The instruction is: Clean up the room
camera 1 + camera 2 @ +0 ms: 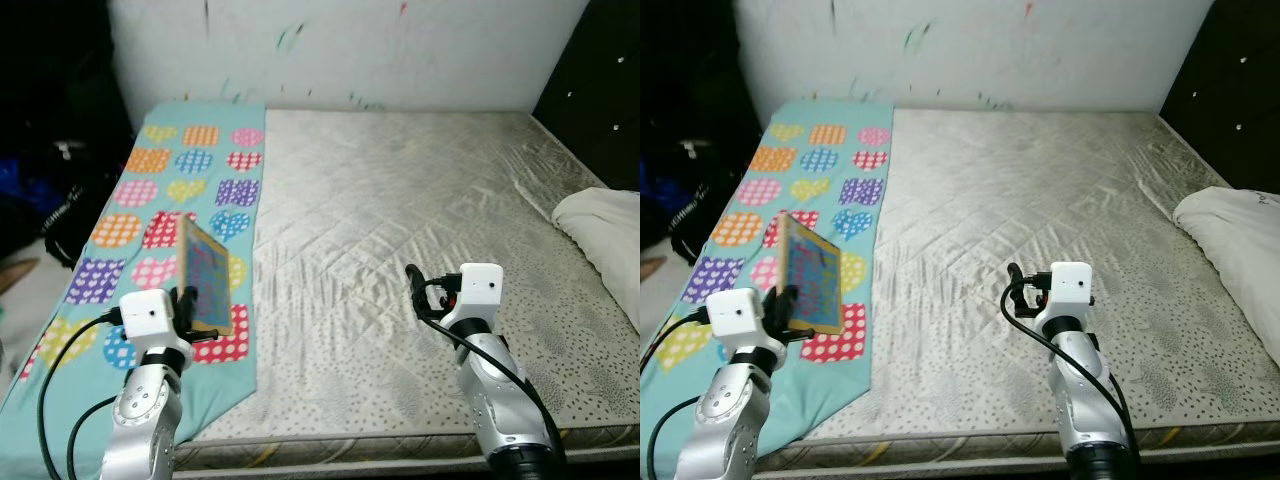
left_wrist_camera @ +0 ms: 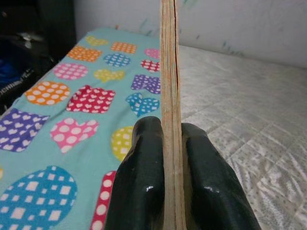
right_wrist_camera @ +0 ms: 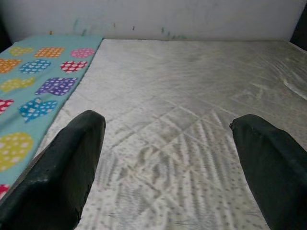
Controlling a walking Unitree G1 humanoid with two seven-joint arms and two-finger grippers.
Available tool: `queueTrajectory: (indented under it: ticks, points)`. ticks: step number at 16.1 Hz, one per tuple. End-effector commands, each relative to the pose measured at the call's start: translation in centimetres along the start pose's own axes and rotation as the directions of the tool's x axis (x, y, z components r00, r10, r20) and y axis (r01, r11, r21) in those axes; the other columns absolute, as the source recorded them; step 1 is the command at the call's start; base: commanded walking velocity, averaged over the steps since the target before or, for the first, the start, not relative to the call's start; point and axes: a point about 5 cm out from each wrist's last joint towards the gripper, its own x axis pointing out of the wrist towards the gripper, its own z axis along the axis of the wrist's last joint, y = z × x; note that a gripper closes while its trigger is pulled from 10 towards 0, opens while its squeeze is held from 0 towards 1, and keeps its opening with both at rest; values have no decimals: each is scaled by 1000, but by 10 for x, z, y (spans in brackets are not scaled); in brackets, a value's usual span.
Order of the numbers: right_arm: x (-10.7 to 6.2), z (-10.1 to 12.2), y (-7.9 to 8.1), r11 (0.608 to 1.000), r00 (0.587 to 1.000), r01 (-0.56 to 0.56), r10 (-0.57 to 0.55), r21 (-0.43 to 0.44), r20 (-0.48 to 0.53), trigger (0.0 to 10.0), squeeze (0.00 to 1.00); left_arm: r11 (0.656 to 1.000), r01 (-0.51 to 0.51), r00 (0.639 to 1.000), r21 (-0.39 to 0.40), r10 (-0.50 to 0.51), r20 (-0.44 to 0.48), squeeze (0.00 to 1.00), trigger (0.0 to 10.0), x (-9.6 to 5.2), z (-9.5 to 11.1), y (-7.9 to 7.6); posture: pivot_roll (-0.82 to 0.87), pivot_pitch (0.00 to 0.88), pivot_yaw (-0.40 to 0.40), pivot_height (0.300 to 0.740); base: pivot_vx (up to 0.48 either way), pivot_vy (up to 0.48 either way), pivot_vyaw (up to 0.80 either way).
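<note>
Progress: one item, a flat book, is being held clear of the bed; judged as mid-task, with putting it away not yet done.
Remaining: a white pillow is lying at the mattress edge on the right; the heart-patterned blanket is lying spread along the left side.
Left gripper: clenched on the book's lower edge, the book being held upright above the blanket.
Right gripper: being held wide apart, empty, above the bare mattress.
Book appearance: thin, stiff, tan-edged, with a colourful blue cover; layered edges are showing in the left wrist view.
</note>
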Motion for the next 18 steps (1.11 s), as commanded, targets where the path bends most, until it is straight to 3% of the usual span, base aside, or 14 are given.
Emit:
queueTrajectory:
  ticks: [1, 18]
  points:
    - [2, 2, -4, 1000, 1000, 14, -13, -8, 7, 10000, 0, 999, 35, 999, 3, -35, 39, 0, 10000, 3, 8, -9, -93, 0, -16, 740, 0, -326, 0]
    - [4, 2, -5, 1000, 1000, 11, -11, -10, 9, 10000, 0, 999, 37, 999, -18, -36, 34, 0, 10000, 4, 6, -13, -96, 0, -17, 740, 0, -299, 0]
